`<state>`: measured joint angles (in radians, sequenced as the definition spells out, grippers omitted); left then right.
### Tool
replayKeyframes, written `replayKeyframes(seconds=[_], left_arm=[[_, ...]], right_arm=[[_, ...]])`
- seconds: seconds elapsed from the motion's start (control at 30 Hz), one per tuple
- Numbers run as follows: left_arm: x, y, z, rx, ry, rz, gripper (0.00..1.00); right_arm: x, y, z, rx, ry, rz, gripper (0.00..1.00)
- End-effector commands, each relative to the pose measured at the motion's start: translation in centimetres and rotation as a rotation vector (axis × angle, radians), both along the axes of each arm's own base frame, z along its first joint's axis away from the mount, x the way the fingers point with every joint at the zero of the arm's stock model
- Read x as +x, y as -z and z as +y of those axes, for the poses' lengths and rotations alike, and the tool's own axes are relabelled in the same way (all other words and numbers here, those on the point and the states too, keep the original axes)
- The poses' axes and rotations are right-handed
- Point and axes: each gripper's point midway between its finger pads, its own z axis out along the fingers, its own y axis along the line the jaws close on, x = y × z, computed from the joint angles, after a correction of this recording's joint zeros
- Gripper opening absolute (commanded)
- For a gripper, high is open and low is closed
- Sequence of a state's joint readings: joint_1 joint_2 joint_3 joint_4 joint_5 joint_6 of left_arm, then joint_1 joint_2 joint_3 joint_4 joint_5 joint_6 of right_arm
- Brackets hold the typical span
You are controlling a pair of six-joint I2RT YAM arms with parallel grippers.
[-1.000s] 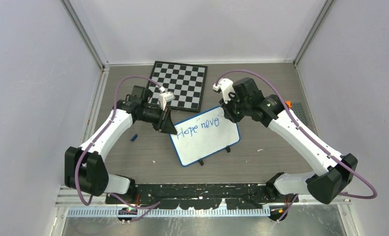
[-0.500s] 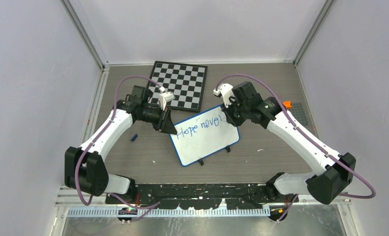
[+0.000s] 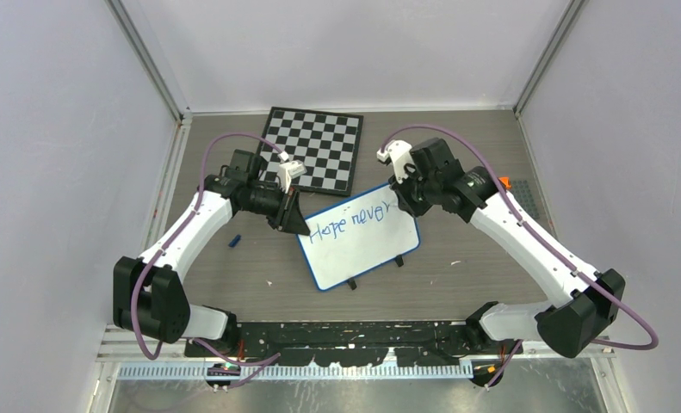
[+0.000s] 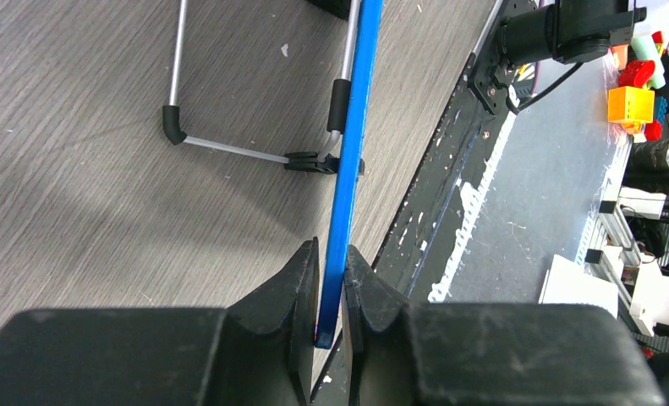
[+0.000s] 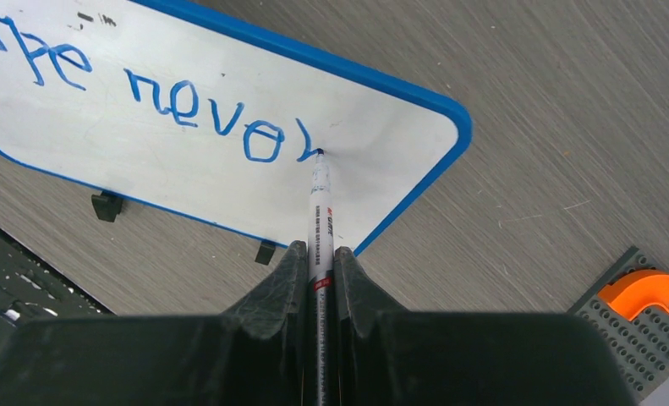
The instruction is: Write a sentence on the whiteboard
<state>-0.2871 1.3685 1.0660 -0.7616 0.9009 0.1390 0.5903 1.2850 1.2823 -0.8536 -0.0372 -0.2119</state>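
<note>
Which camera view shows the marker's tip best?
The right wrist view. There the marker, clamped in the jaws of the right gripper, has its tip on the whiteboard just after the blue "never". In the top external view the right arm hides the marker. The left wrist view shows only the board's blue rim, no marker.

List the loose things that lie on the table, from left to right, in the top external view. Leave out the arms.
small blue plastic piece → black-and-white chessboard → white rectangular whiteboard with a blue rim → small orange plastic piece
</note>
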Motion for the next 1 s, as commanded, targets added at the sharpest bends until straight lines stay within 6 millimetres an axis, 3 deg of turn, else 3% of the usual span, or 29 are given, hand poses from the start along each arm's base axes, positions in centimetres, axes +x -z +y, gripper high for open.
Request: replayKeyframes(seconds=[0.0, 0.23, 0.47, 0.63, 0.97], left_arm=[[0.3, -1.5, -0.4, -0.022, 0.014, -0.039, 0.17], [0.4, -1.4, -0.4, -0.019, 0.013, -0.036, 0.17], [0.0, -2.2, -0.3, -0.028, 0.031, -0.057, 0.24], [-0.3, -2.1, -0.2, -0.026, 0.041, -0.048, 0.3], [-0.5, -1.7, -0.2, -0.027, 0.035, -0.045, 0.31]], right_arm=[[1.8, -3.0, -0.2, 0.04, 0.034, -0.099, 0.0], [1.1, -2.8, -0.6, 0.036, 0.028, -0.08, 0.0], [-3.1, -4.7, 0.5, 0.14, -0.099, 0.006, 0.0], [-5.6, -4.3, 2.5, 0.237, -0.179, 0.084, 0.0], [-7.7, -2.3, 7.5, 0.301, -0.28, 0.102, 0.0]])
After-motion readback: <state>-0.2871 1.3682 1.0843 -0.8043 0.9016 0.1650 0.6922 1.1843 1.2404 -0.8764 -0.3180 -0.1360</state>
